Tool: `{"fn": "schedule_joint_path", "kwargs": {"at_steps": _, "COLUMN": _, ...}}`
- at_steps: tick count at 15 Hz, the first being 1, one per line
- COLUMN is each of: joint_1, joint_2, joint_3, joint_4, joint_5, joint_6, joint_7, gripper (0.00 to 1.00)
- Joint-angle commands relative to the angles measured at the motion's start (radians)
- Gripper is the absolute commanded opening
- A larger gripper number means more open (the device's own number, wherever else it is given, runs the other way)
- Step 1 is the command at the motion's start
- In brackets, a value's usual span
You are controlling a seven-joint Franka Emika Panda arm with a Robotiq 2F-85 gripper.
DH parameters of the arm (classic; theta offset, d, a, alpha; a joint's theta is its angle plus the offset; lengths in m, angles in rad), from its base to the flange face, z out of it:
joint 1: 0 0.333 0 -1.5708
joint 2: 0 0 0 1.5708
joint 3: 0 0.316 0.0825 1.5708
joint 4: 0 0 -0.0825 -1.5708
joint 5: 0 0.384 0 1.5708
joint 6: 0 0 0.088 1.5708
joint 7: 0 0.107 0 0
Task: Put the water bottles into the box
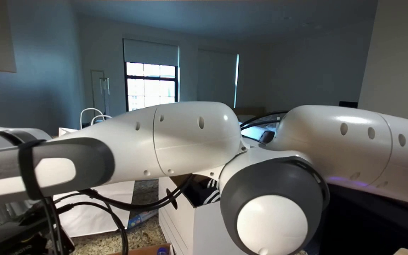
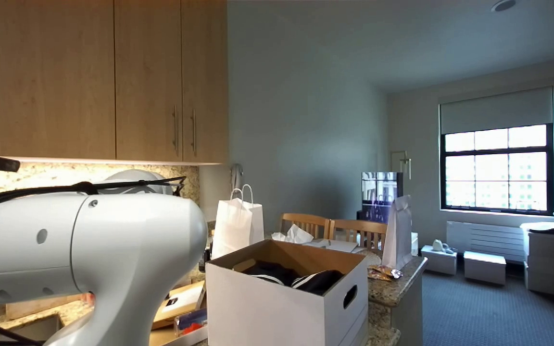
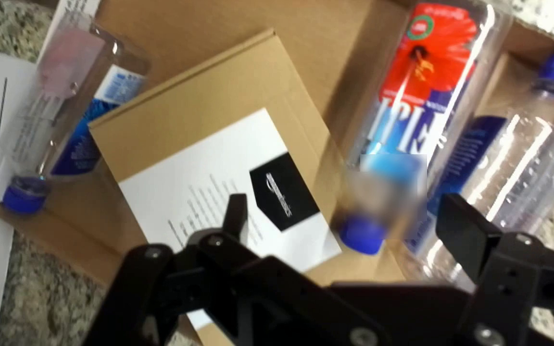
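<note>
While the end effector (image 3: 346,211) stands spread and holds nothing, the water bottle with the red flower (image 3: 416,113) lies ahead in the brown tray (image 3: 310,38), cap end nearest and long axis running obliquely away, so a slight turn seems necessary to me.

in an exterior view the robot arm (image 2: 132,240) is reaching in from the near left, wooden cabinets (image 2: 65,81) hanging behind and above it. the white box (image 2: 267,307) is standing in the near middle with its top gaping, and dark things with white stripes (image 2: 324,281) are lying inside. between arm and box, a water bottle (image 2: 191,319) is lying partly hidden in a cardboard tray (image 2: 162,336). a white paper bag (image 2: 238,226) is standing beyond the box to the left, and a tall white bag (image 2: 397,235) is standing by the right edge of the counter (image 2: 395,290).
</note>
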Motion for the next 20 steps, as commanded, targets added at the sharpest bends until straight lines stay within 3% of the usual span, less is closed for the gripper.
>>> {"fn": "schedule_joint_path", "kwargs": {"at_steps": 1, "joint_1": 0.008, "joint_2": -0.021, "joint_3": -0.017, "joint_4": -0.015, "joint_5": -0.005, "joint_6": 0.023, "joint_7": -0.001, "gripper": 1.00}}
{"fn": "schedule_joint_path", "kwargs": {"at_steps": 10, "joint_1": -0.027, "joint_2": 0.062, "joint_3": 0.000, "joint_4": -0.029, "joint_5": 0.029, "joint_6": 0.101, "joint_7": 0.022, "gripper": 1.00}}
{"fn": "schedule_joint_path", "kwargs": {"at_steps": 20, "joint_1": -0.007, "joint_2": 0.096, "joint_3": -0.018, "joint_4": -0.056, "joint_5": 0.004, "joint_6": 0.210, "joint_7": 0.003, "gripper": 1.00}}
